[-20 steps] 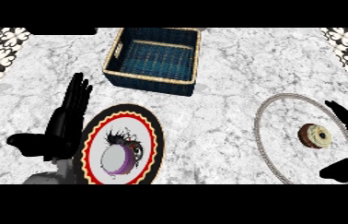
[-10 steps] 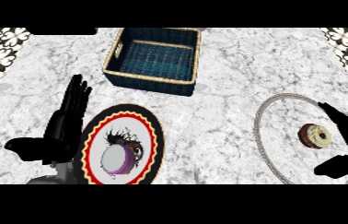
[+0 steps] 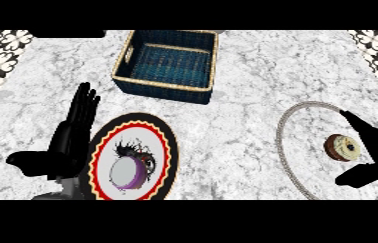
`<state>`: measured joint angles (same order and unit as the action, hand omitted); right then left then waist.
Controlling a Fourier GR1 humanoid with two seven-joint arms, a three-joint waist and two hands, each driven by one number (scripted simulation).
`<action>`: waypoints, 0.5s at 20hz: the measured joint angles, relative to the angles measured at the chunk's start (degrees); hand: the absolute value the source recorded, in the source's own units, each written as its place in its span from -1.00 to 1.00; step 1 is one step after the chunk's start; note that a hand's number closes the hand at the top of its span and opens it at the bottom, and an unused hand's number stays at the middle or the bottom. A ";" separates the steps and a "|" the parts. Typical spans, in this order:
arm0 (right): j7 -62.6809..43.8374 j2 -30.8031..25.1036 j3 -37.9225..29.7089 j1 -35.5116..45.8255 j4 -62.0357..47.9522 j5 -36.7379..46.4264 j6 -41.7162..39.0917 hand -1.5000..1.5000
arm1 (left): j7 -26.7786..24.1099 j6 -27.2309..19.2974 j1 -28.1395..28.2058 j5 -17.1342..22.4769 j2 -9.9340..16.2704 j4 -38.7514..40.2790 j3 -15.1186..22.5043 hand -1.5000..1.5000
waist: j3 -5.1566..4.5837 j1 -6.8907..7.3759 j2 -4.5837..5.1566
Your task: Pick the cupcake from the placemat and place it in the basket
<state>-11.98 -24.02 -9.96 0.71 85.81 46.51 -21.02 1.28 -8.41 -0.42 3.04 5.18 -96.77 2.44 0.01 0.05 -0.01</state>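
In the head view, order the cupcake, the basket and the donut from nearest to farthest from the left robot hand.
1. Cupcake, on the placemat right beside the left robot hand.
2. Basket, up near the top.
3. Donut, far right.

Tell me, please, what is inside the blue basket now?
The basket shows only its own woven blue floor; nothing lies in it. The near wall hides a narrow strip of floor behind it. The cupcake sits on the placemat.
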 measured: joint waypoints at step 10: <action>3.10 0.84 -0.35 1.87 -5.40 2.09 0.37 1.00 | -0.11 1.71 0.23 -0.10 -0.48 -0.38 -1.51 0.00 | -0.02 0.02 -0.01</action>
<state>-8.88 -23.18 -10.31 2.58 80.41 48.60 -20.65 1.17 -6.70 -0.19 2.94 4.70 -97.14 0.93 -0.01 0.07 -0.02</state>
